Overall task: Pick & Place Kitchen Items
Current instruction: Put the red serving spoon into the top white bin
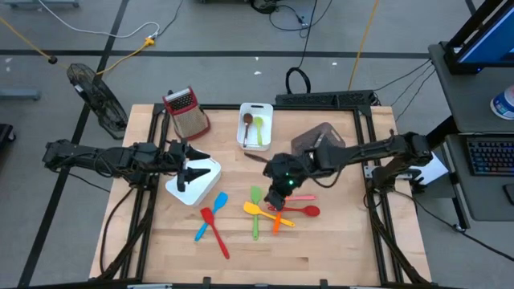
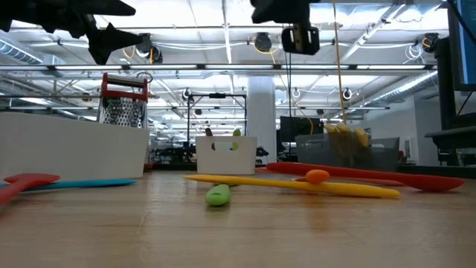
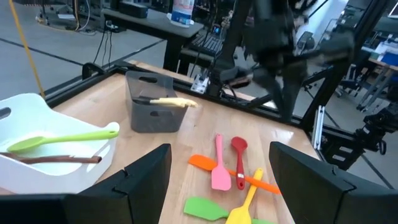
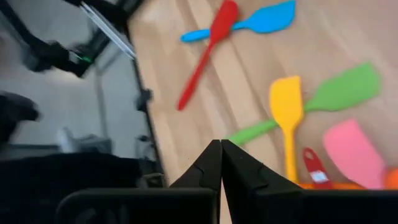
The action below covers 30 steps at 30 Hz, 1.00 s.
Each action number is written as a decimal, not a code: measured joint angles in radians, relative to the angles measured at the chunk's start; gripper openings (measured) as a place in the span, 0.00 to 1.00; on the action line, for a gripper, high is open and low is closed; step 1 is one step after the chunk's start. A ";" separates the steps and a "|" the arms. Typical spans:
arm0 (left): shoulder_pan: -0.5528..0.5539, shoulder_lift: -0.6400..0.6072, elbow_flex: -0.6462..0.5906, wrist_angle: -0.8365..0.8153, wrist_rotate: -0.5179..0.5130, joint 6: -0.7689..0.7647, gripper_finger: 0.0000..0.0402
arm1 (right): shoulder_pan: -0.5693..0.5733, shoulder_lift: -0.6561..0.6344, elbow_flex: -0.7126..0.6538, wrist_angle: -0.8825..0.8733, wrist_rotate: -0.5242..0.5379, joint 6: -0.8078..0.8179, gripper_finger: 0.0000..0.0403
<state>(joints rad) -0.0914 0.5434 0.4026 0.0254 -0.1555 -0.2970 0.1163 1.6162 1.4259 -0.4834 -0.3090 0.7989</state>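
I am seeing a metal box grater with a red handle point(image 1: 186, 111) standing at the far left of the light wooden table point(image 1: 321, 249). A white rectangular bin point(image 1: 257, 126) is sitting at the far edge, a dark grey rectangular bin point(image 1: 313, 140) to its right, another white bin point(image 1: 202, 183) nearer left.

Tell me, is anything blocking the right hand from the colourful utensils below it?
Nothing visible does. The right hand, fingers shut and empty, hangs in open air above the pile; the yellow spatula and green spatula lie uncovered on the table.
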 joint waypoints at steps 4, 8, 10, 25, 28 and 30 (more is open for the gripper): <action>0.000 0.000 0.000 0.055 0.000 -0.017 0.68 | 0.034 -0.023 0.003 -0.070 0.085 -0.062 0.00; 0.000 0.002 0.000 0.124 -0.003 -0.072 0.68 | 0.072 -0.058 0.001 -0.189 0.200 -0.126 0.00; 0.000 0.007 0.000 0.149 -0.003 -0.078 0.68 | 0.094 -0.083 0.001 -0.259 0.257 -0.154 0.00; -0.016 0.211 0.000 0.304 -0.051 -0.264 0.68 | 0.147 -0.242 -0.196 -0.357 0.335 -0.244 0.01; -0.040 0.266 0.004 0.373 -0.084 -0.249 0.68 | 0.148 -0.282 -0.268 -0.321 0.334 -0.245 0.04; -0.058 0.298 0.018 0.388 -0.110 -0.235 0.68 | 0.147 -0.306 -0.315 -0.299 0.319 -0.244 0.07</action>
<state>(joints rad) -0.1494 0.8411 0.4203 0.4130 -0.2652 -0.5324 0.2638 1.3106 1.1106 -0.7826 0.0103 0.5549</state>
